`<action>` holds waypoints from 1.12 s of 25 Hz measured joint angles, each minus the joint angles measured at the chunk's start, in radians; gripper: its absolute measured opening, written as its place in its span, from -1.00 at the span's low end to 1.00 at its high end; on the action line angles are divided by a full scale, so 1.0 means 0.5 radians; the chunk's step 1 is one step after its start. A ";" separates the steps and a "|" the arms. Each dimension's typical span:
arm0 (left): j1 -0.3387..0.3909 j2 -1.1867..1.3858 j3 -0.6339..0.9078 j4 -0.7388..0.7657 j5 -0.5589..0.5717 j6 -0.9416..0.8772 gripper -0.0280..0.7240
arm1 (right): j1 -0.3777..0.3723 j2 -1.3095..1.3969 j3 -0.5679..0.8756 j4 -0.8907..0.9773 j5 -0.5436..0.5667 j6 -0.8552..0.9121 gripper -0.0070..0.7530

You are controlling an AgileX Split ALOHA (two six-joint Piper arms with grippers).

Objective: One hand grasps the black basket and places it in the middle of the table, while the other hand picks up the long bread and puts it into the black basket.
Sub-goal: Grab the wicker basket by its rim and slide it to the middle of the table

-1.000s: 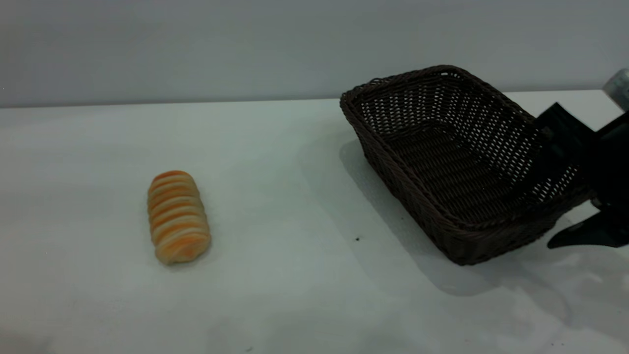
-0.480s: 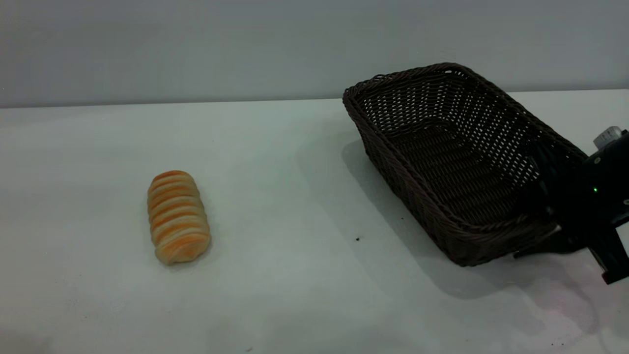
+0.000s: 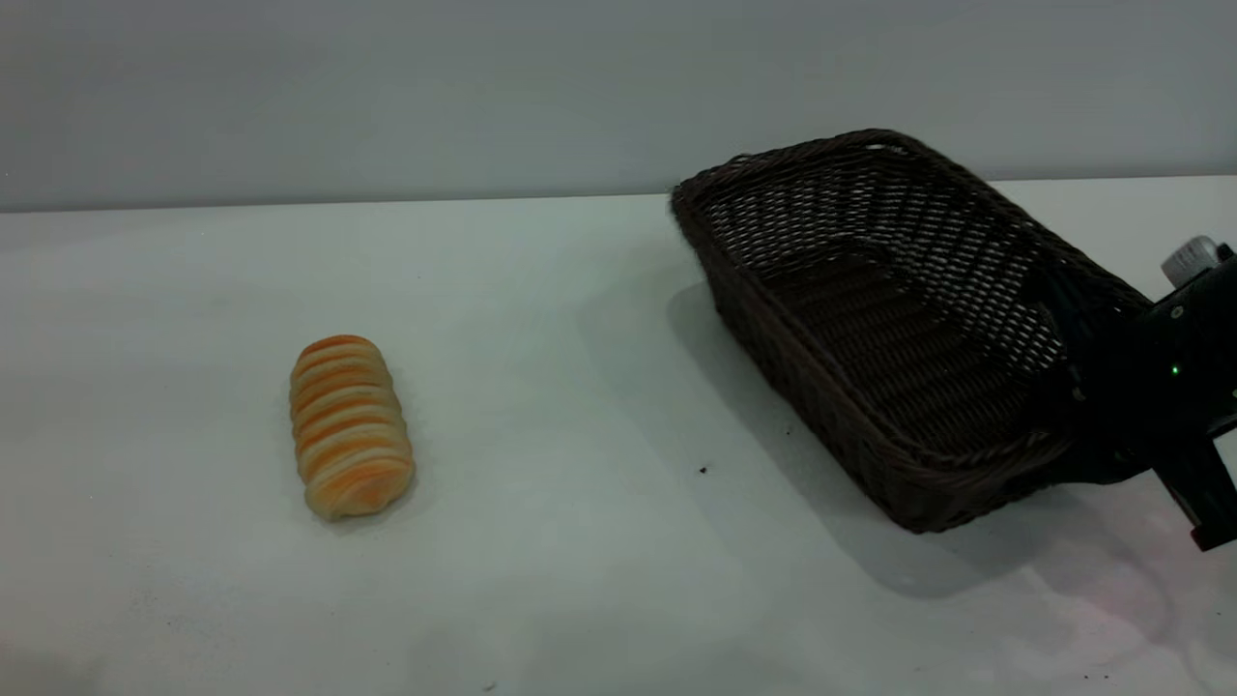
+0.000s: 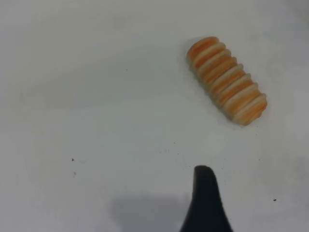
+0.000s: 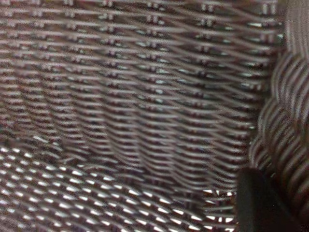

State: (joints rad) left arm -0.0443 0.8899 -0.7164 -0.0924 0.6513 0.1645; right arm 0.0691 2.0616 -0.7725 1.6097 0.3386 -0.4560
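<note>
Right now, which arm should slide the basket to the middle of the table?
The right. The right gripper is at the black basket's near corner; the left arm hovers near the long bread.

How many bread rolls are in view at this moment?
1. The long bread lies alone on the table, on its left part, well apart from the black basket at the right, which holds none. Nothing suggests a hidden one.
</note>
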 joint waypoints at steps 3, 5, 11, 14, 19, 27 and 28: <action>0.000 0.000 0.000 0.000 0.000 0.000 0.61 | -0.015 0.002 -0.134 -0.319 0.183 -0.052 -0.73; 0.000 0.000 0.000 0.000 -0.002 0.000 0.61 | -0.021 0.010 -0.305 -0.592 0.392 -0.047 -0.73; 0.000 0.000 0.000 0.000 -0.002 0.000 0.61 | 0.004 0.191 -0.985 -1.571 0.975 0.180 -0.73; 0.000 0.000 0.000 0.000 -0.002 0.000 0.61 | 0.063 0.367 -1.329 -1.950 1.200 0.278 -0.73; 0.000 0.004 0.002 0.000 -0.038 0.002 0.61 | 0.143 0.642 -1.693 -2.176 1.269 0.337 -0.73; 0.000 0.192 0.002 -0.108 -0.161 0.002 0.61 | 0.145 0.720 -1.814 -2.231 1.282 0.285 -0.66; 0.000 0.256 0.002 -0.139 -0.201 0.002 0.61 | 0.145 0.720 -1.814 -2.236 1.268 0.276 -0.60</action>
State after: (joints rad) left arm -0.0443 1.0178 -0.7154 -0.1621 0.5506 0.1653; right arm 0.1415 2.4218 -1.6796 0.4917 0.9728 -0.3180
